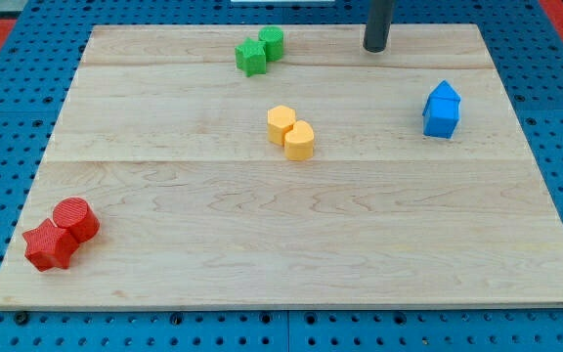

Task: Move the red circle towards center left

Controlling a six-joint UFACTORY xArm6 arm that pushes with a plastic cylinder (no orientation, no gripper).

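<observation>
Red is what we're after: the red circle [76, 218] sits near the view's bottom-left corner of the wooden board [281, 264], touching a red star [49, 245] just below and left of it. Our tip [375, 47] stands far off at the view's top, right of centre; no gripper here, only a bare rod, nothing held. So the circle lies diagonally down and left from us, clear across the board, with the yellow pair [291, 132] close to that line. To send the circle up toward centre left, we judge we need to come around beneath it, on the star's side.
</observation>
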